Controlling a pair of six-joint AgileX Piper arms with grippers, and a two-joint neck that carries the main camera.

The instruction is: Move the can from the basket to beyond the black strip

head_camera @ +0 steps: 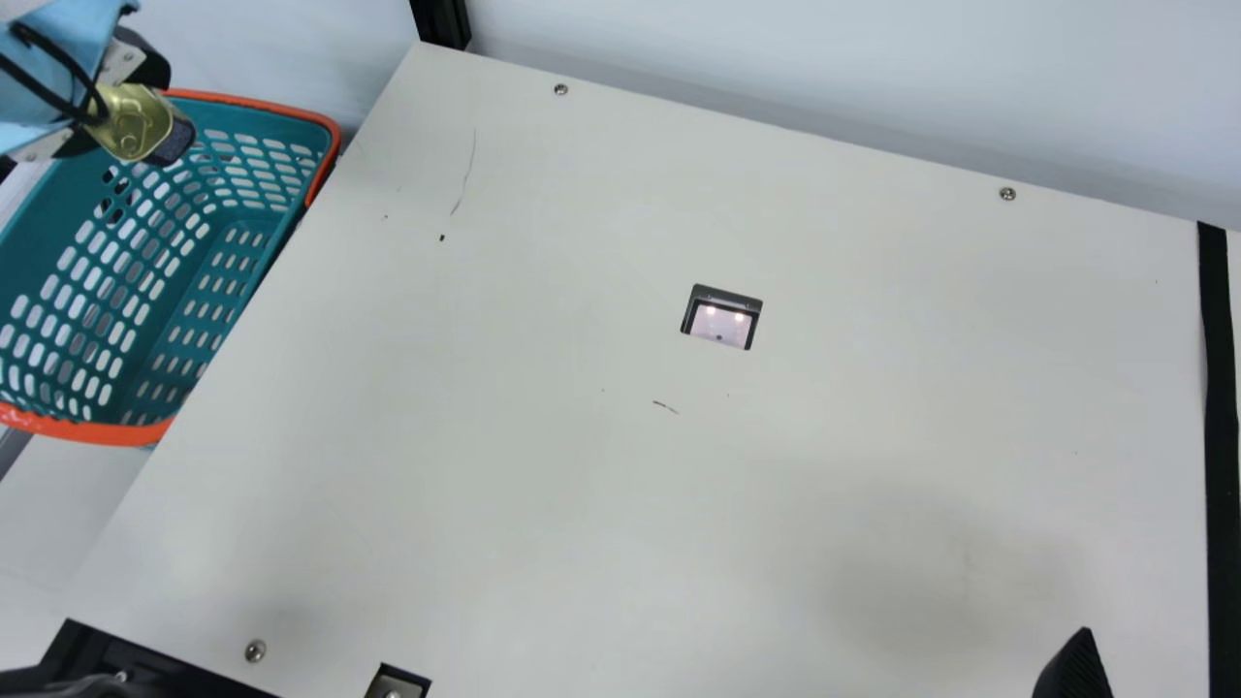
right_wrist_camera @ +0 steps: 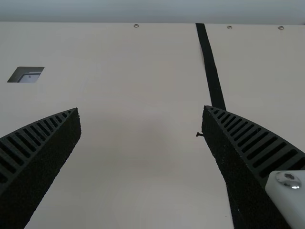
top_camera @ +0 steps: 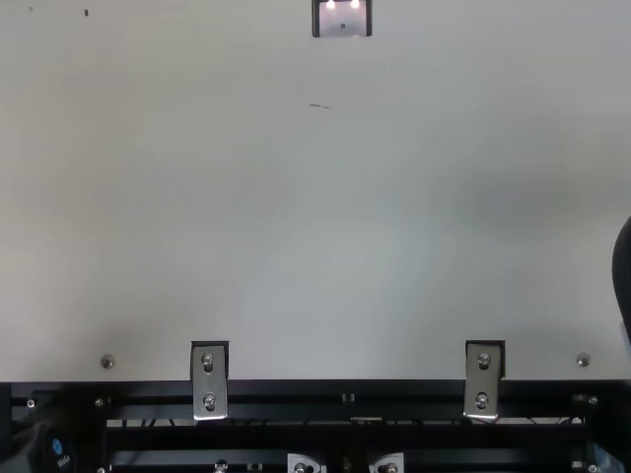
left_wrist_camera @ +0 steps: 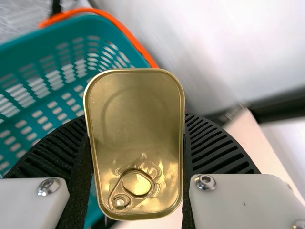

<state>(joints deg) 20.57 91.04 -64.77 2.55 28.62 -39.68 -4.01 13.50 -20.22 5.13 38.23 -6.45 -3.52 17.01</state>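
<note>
Can (left_wrist_camera: 136, 124) in the grasp of the left gripper (head_camera: 116, 105), its gold end showing, hung over the teal basket (head_camera: 320, 126) beside the table's edge. Cream tabletop (head_camera: 543, 339) stretched from there to the black strip (head_camera: 1219, 388), while the right gripper (head_camera: 1074, 669), its fingers spread wide, occupied the main view's lower right.

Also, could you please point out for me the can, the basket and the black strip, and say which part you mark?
Can (left_wrist_camera: 136, 138): left wrist view, middle of its gold lid.
Basket (head_camera: 97, 432): main view, near side of its orange rim.
Black strip (head_camera: 1222, 460): main view, about halfway along its visible length.
</note>
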